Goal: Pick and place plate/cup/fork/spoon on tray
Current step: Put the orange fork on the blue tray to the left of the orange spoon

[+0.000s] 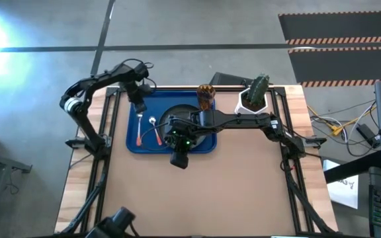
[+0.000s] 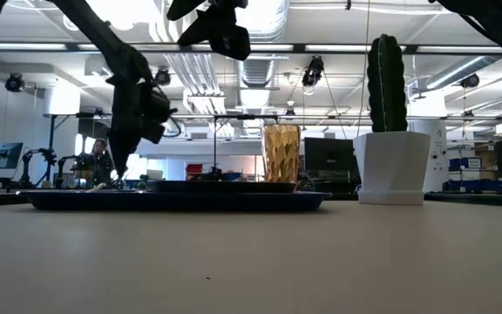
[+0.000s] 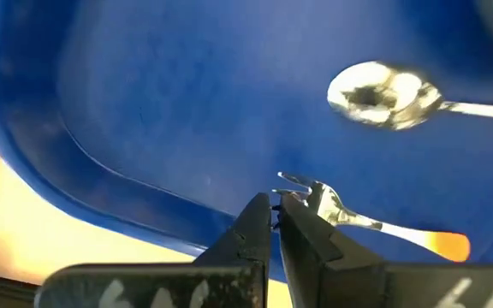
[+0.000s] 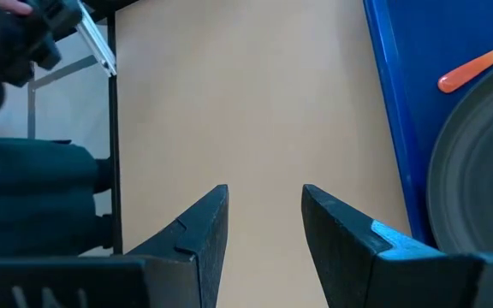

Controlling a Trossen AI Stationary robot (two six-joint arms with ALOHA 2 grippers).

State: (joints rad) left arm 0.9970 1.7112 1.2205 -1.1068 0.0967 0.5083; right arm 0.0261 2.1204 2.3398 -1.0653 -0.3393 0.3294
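Observation:
The blue tray [image 1: 207,147] lies at the table's far left. On it rest the black plate [image 1: 177,114], mostly under my right arm, and the spoon [image 1: 156,131]. The amber cup [image 1: 206,96] stands at the tray's far right corner. My left gripper [image 1: 139,106] points down over the tray's far left part. It is shut, and its tips [image 3: 274,214] are at the orange-handled fork's tines [image 3: 308,190]. The spoon's bowl [image 3: 382,94] lies farther off. My right gripper [image 1: 179,160] hangs open above the tray's near edge. My left gripper comes from above with shut fingers, at the fork's tines [image 3: 302,183]. The fork is tilted, handle down. Whether the fingertips touch the tines or the tray floor, I cannot tell.
A white pot with a green cactus [image 1: 254,94] stands just right of the cup, at the table's far edge. Bare wooden table [image 1: 230,192] stretches from the tray toward the near and right edges. In the right wrist view, the tray's rim [image 4: 394,111] borders this bare wood.

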